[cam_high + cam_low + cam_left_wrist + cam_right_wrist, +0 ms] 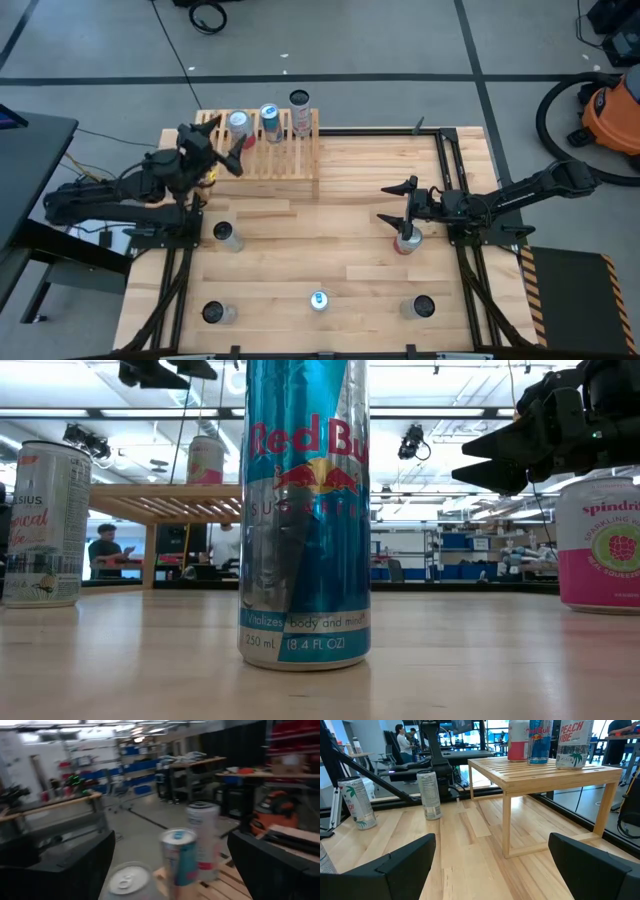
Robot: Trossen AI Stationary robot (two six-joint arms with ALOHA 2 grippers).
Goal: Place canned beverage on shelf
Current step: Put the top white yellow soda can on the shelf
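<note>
Three cans (268, 122) stand on the shelf (280, 155); five more dot the surface (340, 240). Left tool (228, 152) gapes empty beside them; right tool (398, 203), wide open, hovers empty over a red-based can (406, 240).

Pale wood shelf (270, 155); blue-silver can (305, 510); pink, possibly raspberry-printed can (600, 540).

A: Off the table (340, 220), right side?
B: Orange shop vacuum (612, 112) on grey floor, black hose (556, 110) looped beside it.
A: Beyond the far edge?
B: Coiled black cable (208, 15) on the floor. People (401, 740) standing at distant workbenches.
</note>
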